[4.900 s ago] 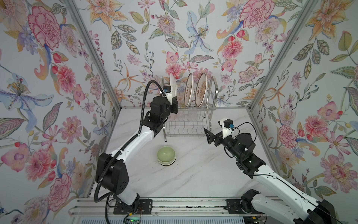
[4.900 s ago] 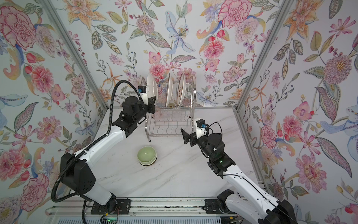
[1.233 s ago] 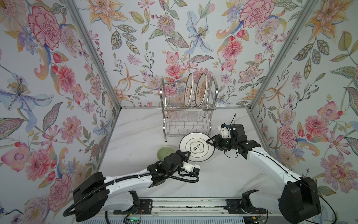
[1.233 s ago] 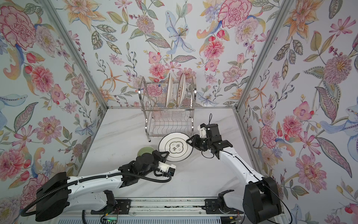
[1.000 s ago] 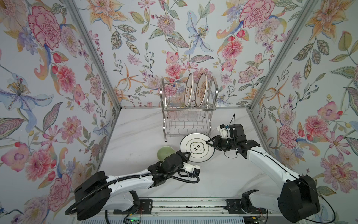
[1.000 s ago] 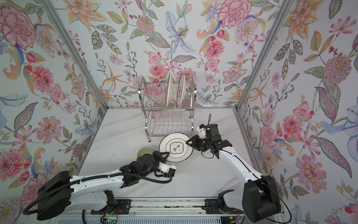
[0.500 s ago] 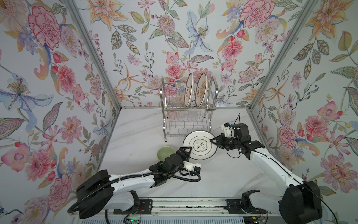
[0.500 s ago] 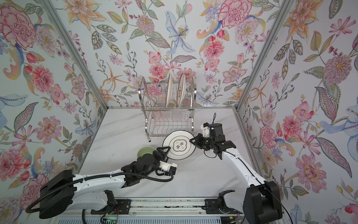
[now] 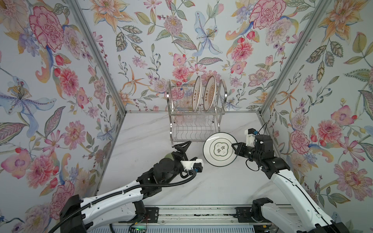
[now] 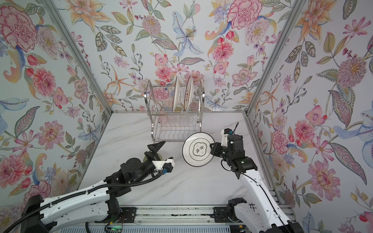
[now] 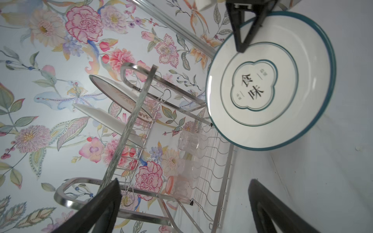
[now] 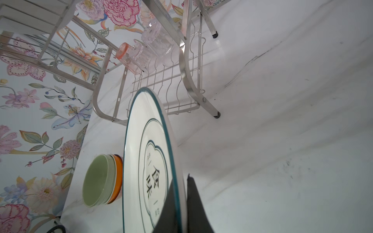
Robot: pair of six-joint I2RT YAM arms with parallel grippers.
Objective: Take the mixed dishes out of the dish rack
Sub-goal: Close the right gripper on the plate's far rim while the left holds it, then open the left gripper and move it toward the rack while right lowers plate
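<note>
Three white plates are in sight. A left rack plate [image 9: 196, 94] and a right rack plate [image 9: 210, 93] stand on edge in the upper tier of the dish rack [image 9: 171, 121]. The teal-rimmed plate [image 9: 219, 149], with dark characters at its centre, is out of the rack, just in front of its right leg.

There are two bowls. The green bowl [image 12: 99, 179] sits nested in the orange bowl [image 12: 119, 177] on the tabletop [image 9: 141, 137], left of the teal-rimmed plate. At the back of the rack's lower tier lie a pink cup [image 12: 129, 58] and a clear cup [image 12: 157, 38]. Whether more clear cups lie there is hard to tell.

The right arm reaches in from the right. The right hand [image 9: 234, 146] is pinched tight on the teal-rimmed plate's right rim, one finger across its face and one behind.

The left arm stretches low across the tabletop. The left hand [image 9: 186, 151] is over the bowls with its fingers spread wide and nothing between them. It points toward the rack and is apart from the plate.
</note>
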